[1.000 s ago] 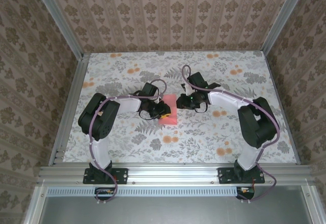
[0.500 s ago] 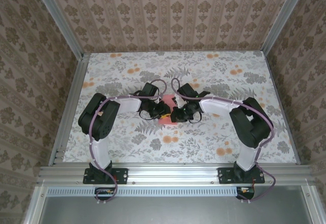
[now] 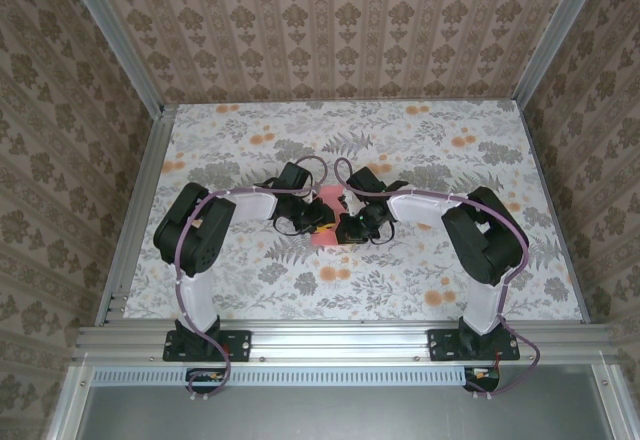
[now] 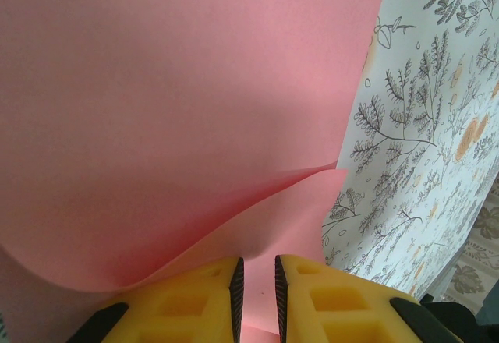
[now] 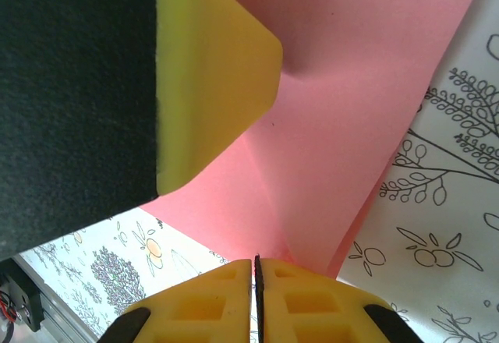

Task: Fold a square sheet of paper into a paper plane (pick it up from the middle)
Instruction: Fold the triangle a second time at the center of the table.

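While both tools meet over the square sheet of paper (image 3: 326, 238) in the middle of the worktop (image 3: 420, 280), a fold seems under way. The left tool (image 4: 257, 263) is part open beside a lifted flap, and the right tool (image 5: 255, 265) looks clamped on a creased edge. Next, I judge, the flap needs pressing flat. Open room lies all round.

I see a tabletop (image 3: 250, 280) printed with grey leaves and orange flowers (image 3: 335, 273). Brown patterned wallpaper (image 3: 330, 30) rises behind the tabletop and on both its sides. An aluminium rail (image 3: 340, 340) runs along the tabletop's near edge, and a grey panel (image 3: 340, 410) lies nearer still.
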{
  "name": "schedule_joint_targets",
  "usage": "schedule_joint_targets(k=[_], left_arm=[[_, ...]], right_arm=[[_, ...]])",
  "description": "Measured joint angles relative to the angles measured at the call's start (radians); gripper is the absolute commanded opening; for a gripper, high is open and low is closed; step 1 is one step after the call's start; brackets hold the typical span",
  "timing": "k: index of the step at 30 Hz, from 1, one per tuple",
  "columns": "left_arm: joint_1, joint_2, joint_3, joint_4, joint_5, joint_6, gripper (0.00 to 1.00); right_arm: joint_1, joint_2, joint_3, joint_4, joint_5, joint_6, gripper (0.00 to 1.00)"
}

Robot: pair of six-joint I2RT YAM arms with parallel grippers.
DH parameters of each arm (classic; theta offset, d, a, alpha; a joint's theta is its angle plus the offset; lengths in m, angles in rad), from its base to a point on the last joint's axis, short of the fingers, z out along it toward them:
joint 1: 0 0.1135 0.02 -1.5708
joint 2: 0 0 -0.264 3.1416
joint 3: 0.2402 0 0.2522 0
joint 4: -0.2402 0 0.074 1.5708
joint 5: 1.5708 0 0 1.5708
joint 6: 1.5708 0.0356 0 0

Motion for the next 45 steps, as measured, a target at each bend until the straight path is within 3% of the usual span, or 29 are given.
schedule_joint_targets(k=[38, 45], left_arm=[[0.0, 0.0, -0.001, 0.0, -0.003, -0.009, 0.21], [0.0, 0.0, -0.001, 0.0, -0.003, -0.011, 0.21]], right_arm=[[-0.023, 0.032, -0.007, -0.006, 0.016, -0.019, 0.13], [-0.031, -0.035, -0.038, -0.075, 0.014, -0.029, 0.14]])
